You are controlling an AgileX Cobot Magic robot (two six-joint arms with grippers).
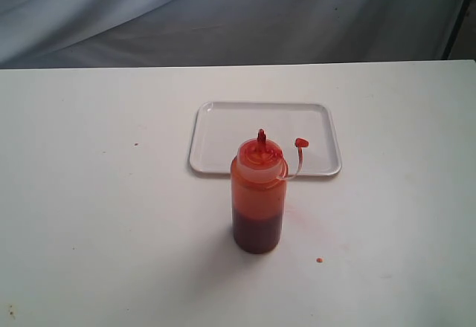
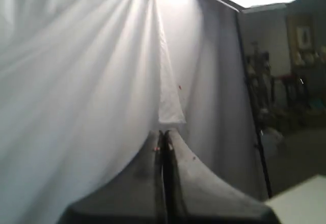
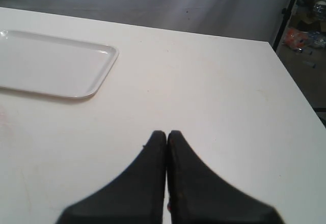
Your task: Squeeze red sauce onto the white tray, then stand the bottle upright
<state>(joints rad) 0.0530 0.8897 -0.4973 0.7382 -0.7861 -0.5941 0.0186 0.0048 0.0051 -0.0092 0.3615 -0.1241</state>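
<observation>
The bottle (image 1: 257, 197) stands upright on the table just in front of the white tray (image 1: 223, 130), its red nozzle up and its small red cap (image 1: 300, 143) hanging off to the side on its tether. Dark red sauce (image 1: 257, 230) fills the bottle's lower part. No sauce shows on the tray, whose corner also appears in the right wrist view (image 3: 56, 66). Neither gripper appears in the exterior view. My left gripper (image 2: 163, 133) is shut and faces the white backdrop. My right gripper (image 3: 166, 133) is shut over bare table, to the right of the tray.
A small red drop (image 1: 319, 260) lies on the table right of the bottle, beside a faint pink smear (image 1: 312, 223). A grey-white cloth backdrop (image 1: 223, 15) hangs behind the table. A black stand leg (image 1: 455, 15) rises at the far right.
</observation>
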